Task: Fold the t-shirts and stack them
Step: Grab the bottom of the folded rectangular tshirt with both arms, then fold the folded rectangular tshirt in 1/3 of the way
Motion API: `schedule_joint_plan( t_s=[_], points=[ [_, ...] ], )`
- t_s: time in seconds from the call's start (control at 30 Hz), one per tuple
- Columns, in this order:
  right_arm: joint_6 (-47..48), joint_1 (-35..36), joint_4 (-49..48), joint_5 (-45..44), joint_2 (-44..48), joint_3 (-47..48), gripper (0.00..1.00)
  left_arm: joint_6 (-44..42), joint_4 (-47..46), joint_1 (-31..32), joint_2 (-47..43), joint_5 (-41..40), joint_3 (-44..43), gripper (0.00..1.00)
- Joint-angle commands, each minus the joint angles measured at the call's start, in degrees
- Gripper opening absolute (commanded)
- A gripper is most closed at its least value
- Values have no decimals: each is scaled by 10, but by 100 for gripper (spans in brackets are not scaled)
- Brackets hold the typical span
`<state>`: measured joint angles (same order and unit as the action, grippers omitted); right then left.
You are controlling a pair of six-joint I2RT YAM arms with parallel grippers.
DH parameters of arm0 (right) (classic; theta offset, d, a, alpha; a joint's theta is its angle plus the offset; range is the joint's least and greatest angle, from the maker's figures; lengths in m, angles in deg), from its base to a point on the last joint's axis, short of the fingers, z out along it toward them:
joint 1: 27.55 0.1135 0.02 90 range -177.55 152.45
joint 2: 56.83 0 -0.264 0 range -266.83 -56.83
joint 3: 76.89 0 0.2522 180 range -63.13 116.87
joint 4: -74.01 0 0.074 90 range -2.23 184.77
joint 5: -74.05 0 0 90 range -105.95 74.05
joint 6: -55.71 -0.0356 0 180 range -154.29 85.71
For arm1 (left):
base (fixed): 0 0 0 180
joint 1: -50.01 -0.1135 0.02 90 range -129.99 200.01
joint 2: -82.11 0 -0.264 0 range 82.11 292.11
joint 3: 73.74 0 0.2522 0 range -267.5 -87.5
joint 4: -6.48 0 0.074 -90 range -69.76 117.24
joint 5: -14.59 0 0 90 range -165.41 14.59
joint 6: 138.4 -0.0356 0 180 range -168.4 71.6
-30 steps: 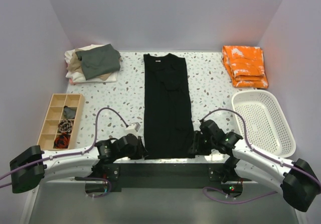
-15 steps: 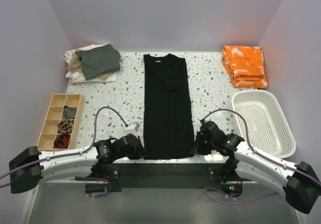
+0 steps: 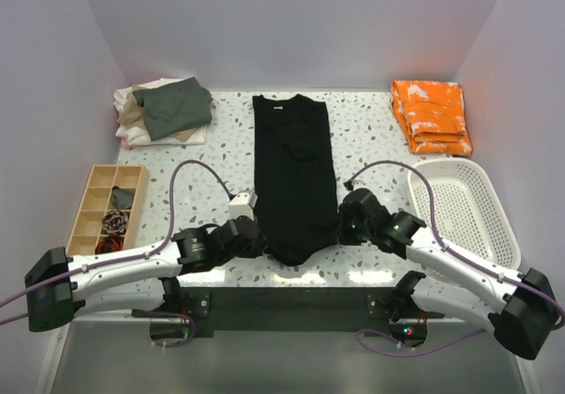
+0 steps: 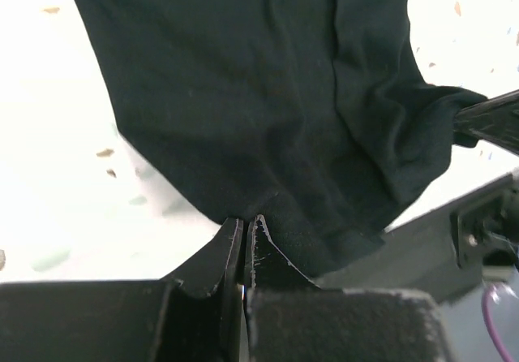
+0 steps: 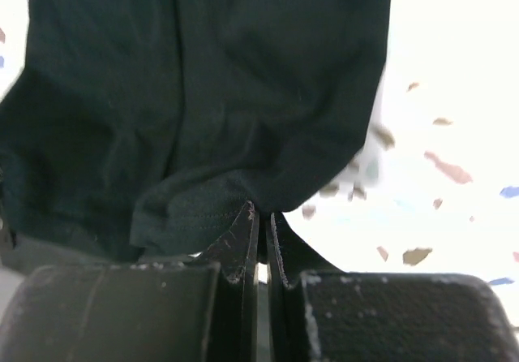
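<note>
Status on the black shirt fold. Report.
Left hand shut on black t-shirt hem. Right hand shut on hem too. Near end bunched between them, far end flat. Nothing on the cloth.

The black t-shirt (image 3: 294, 173) lies as a long narrow strip down the table's middle, with its white label (image 3: 280, 108) toward the far edge. Its near hem is raised at both corners and sags to a point. In the far-left corner are folded shirts in a stack: grey-green t-shirt (image 3: 174, 105) on top, tan t-shirt (image 3: 132, 109) and cream t-shirt (image 3: 159, 84) beneath.
</note>
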<state>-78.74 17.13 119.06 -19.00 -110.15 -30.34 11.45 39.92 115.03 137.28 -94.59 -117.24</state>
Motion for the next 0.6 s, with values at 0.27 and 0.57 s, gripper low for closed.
schedule_joint_plan(
  t_s=[0.27, 0.57],
  points=[
    [125, -5, -16, -141, -158, 174, 1, -134, -83, -119, 104, -17, -95, 0],
    [169, -48, -47, -151, -277, 262, 1, -213, -147, -216, 194, 32, -148, 0]
  ],
)
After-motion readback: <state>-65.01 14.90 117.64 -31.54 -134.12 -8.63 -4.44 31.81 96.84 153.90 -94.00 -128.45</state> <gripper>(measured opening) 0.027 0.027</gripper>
